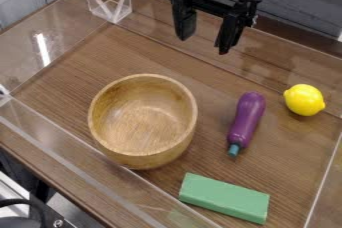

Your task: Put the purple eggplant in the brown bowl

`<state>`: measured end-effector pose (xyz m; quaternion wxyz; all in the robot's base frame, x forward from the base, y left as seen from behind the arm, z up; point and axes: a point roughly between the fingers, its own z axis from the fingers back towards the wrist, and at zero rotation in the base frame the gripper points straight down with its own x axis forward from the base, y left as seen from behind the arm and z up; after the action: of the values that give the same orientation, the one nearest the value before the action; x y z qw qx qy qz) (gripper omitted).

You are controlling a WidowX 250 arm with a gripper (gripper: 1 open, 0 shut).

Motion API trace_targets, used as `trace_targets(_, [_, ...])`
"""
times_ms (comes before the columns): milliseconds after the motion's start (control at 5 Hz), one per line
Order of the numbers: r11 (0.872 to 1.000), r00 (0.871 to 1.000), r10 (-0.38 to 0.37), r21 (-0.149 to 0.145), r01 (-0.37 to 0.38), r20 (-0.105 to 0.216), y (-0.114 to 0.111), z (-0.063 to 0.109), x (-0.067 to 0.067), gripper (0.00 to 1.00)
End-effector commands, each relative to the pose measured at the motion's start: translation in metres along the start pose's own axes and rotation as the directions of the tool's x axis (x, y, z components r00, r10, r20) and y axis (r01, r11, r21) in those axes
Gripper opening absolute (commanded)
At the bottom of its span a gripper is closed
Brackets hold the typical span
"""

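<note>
At the near side lies a green block [225,198], with a brown bowl [143,120] to its left and farther back. The purple eggplant [246,119] rests on the table [80,47], right of the bowl (its stem end points near). A lemon [305,99] sits farther right. At the far side, the gripper [209,46] hangs with fingers spread.

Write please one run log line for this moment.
gripper: open, nothing held | purple eggplant: on table, outside bowl | brown bowl: empty
</note>
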<state>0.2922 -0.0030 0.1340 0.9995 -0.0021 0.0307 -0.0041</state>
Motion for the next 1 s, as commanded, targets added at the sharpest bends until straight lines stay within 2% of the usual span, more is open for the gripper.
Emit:
trace_targets(0, [1.0,1.0,-0.01,-0.004,0.009,-0.015,-0.006,-0.009,-0.004,1.0])
trace_targets(200, [0.999,0.999,-0.04,-0.022,0.04,-0.028,-0.02,-0.029,-0.015,1.0])
trace_targets(400, [0.998,0.998,-0.057,-0.033,0.057,-0.012,-0.033,-0.039,-0.02,1.0])
trace_targets(800, [0.996,0.997,-0.073,-0.049,0.074,0.016,-0.056,-0.055,-0.02,1.0])
